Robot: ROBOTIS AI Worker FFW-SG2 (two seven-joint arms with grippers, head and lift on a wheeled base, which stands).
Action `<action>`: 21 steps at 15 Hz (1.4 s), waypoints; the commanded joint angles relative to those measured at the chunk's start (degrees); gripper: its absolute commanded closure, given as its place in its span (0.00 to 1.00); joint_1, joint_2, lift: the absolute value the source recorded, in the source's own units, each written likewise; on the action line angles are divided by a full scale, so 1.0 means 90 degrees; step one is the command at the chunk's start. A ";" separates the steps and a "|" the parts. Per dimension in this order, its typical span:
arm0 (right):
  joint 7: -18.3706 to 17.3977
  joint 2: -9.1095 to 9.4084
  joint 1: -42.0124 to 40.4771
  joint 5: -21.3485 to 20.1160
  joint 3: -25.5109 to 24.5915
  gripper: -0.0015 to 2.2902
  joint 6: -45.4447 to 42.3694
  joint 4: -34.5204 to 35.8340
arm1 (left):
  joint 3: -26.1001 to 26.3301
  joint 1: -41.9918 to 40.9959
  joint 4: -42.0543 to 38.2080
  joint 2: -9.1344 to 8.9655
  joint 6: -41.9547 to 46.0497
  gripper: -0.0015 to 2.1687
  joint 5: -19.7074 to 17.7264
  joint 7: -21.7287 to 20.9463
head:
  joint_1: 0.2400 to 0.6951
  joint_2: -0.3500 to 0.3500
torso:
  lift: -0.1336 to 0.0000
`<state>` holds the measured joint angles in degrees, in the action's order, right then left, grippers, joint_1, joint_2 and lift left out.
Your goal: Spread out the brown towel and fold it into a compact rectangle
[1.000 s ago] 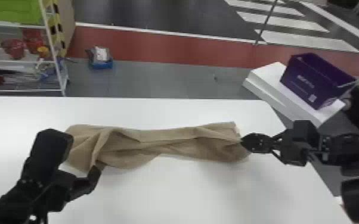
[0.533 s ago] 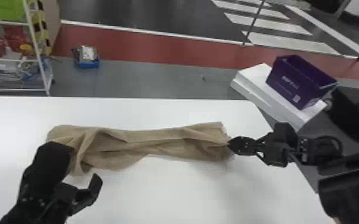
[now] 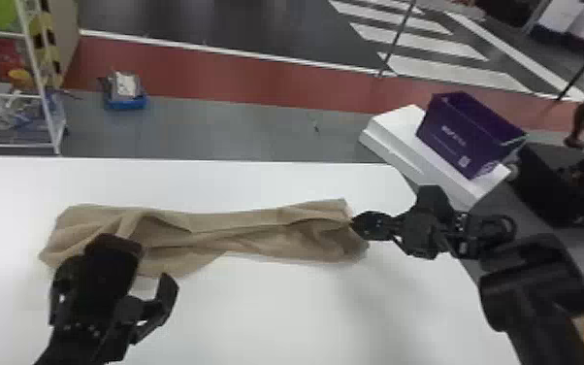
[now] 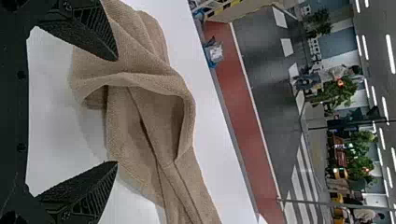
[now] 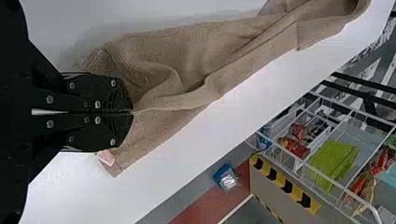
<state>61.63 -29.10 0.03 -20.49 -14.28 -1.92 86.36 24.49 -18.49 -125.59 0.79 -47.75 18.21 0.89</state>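
Observation:
The brown towel (image 3: 237, 238) lies as a long crumpled strip across the white table, with a raised fold near its left end. My left gripper (image 3: 153, 259) is over the towel's near left side; in the left wrist view the left gripper (image 4: 116, 112) stands open, its fingers wide apart with the towel (image 4: 135, 79) just beyond them. At the towel's right end is my right gripper (image 3: 352, 222). The right wrist view has the right gripper (image 5: 132, 112) shut on a pinch of the towel (image 5: 187, 60), near a corner with a small pale tag (image 5: 106, 157).
The white table (image 3: 276, 310) extends around the towel. Past its far right corner stands a purple box (image 3: 465, 131) on a white block (image 3: 402, 126). A wire shelf rack (image 3: 39, 97) is beyond the table at the far left, with a blue container (image 3: 126, 101) on the floor beside it.
The head view has shifted, moving things leftward. My left gripper has moved off the towel's near left edge and still stands open. The right gripper keeps its hold.

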 commanded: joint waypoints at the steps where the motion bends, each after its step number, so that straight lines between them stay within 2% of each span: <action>1: -0.0041 0.0050 0.0065 0.0002 0.0044 0.54 0.0131 -0.0084 | 0.0091 0.0160 0.0224 -0.0009 0.0016 0.05 -0.0149 -0.0002 | 1.00 0.00 | 0.07; 4: -0.0041 0.0099 0.0055 0.0002 0.0044 0.54 0.0170 -0.0084 | 0.0111 0.0267 0.0595 -0.0078 0.0309 0.06 -0.0266 0.0086 | 1.00 0.00 | 0.07; 8: -0.0031 0.0118 -0.0023 0.0002 0.0044 0.54 0.0268 0.0004 | 0.0091 0.0521 0.1005 -0.0078 0.0466 0.10 -0.0188 0.0555 | 1.00 0.00 | 0.07; 10: -0.0031 0.0099 -0.0062 0.0011 0.0015 0.54 0.0287 0.0043 | 0.0121 0.0374 0.0810 0.0010 0.0485 0.09 -0.0149 0.0848 | 1.00 0.00 | 0.07; 14: -0.0031 0.0099 -0.0062 0.0041 -0.0014 0.54 0.0287 0.0053 | 0.0091 -0.0260 0.0175 0.0030 0.0641 0.09 -0.0100 0.1092 | 1.00 0.00 | 0.07; 18: -0.0031 0.0099 -0.0052 0.0050 0.0015 0.54 0.0287 0.0053 | 0.0023 -0.0173 0.0458 -0.0039 0.0602 0.09 -0.0256 0.0907 | 1.00 0.00 | 0.07; 21: -0.0021 0.0099 -0.0072 0.0041 -0.0005 0.54 0.0287 0.0072 | 0.0013 0.0120 0.0800 -0.0078 0.0602 0.09 -0.0471 0.1014 | 1.00 0.00 | 0.07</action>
<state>61.43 -28.21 -0.52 -20.07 -14.20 0.76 86.97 24.61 -18.56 -119.82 0.29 -42.26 14.63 9.64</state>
